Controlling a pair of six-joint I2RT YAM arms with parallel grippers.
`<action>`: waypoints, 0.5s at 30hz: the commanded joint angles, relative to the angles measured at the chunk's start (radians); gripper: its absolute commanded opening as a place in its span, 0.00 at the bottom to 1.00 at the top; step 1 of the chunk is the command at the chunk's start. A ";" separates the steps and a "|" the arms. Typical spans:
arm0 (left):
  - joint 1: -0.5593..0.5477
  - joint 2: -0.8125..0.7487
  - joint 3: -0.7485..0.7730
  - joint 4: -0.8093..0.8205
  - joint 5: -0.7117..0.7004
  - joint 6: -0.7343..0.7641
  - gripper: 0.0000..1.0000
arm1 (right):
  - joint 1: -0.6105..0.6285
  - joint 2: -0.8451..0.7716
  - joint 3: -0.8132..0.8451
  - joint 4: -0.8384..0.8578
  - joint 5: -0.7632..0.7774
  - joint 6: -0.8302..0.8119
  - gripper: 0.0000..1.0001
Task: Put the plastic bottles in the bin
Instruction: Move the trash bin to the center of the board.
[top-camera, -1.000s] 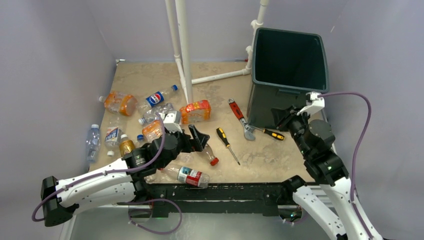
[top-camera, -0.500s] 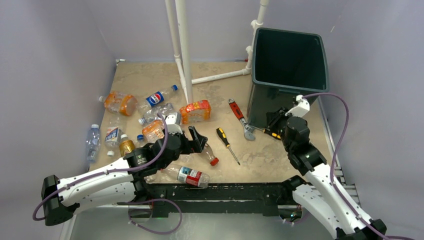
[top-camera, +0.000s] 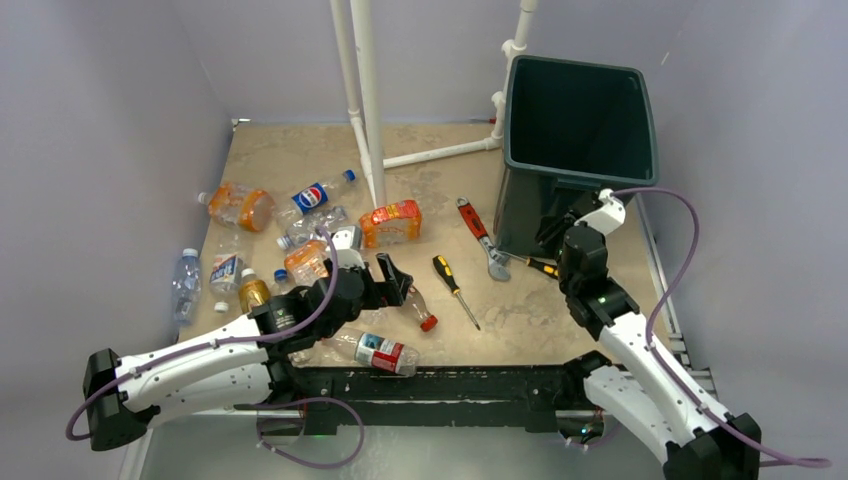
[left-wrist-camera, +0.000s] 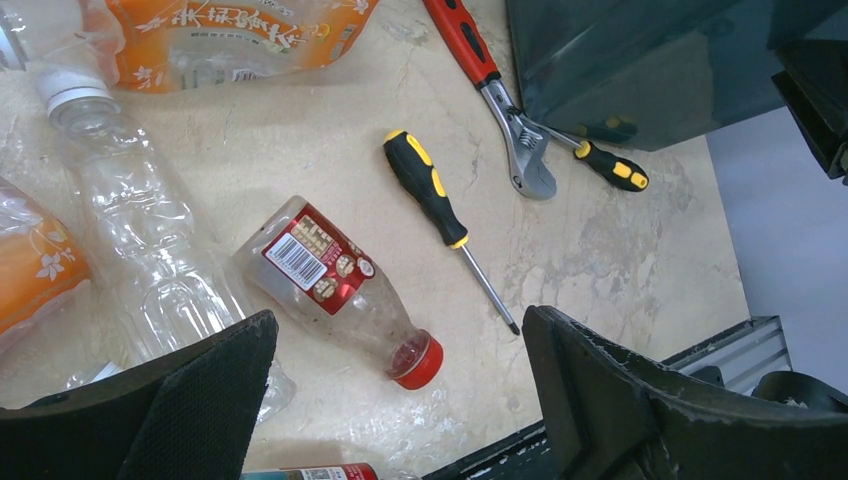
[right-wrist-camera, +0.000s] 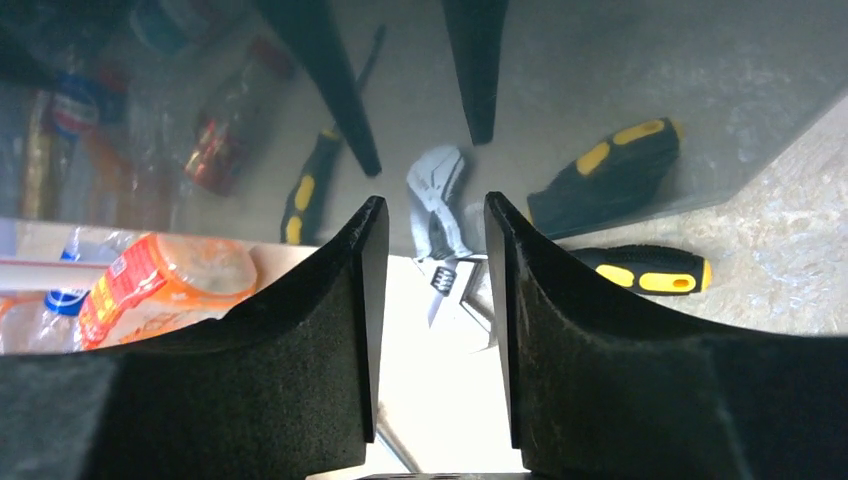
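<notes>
**Left gripper lining up on a bottle**

The dark green bin (top-camera: 525, 210) is standing far right. The plastic bottles (top-camera: 315, 195) are lying scattered at left, well apart from it. The left gripper (top-camera: 397, 275) is hanging wide open over the red-capped bottle (left-wrist-camera: 335, 290). That bottle is likely light, thin-walled and slick, so grip across the labelled belly. The right gripper (right-wrist-camera: 427, 215), narrowly parted and empty, is facing the bin wall. Since a second ago, the right arm is swinging leftward and its jaws are widening, while the bottles are unmoved.

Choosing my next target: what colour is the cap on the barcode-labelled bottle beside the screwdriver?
Red cap, clearest in the left wrist view.
</notes>
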 joint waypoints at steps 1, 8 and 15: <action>-0.001 0.003 0.008 0.002 -0.018 -0.003 0.93 | -0.042 0.039 0.015 0.079 0.045 0.027 0.44; -0.001 0.004 0.006 -0.003 -0.015 -0.003 0.93 | -0.128 0.082 0.020 0.124 0.023 0.058 0.54; -0.001 0.006 0.014 -0.015 -0.011 0.002 0.93 | -0.144 0.061 0.016 0.112 -0.043 0.048 0.55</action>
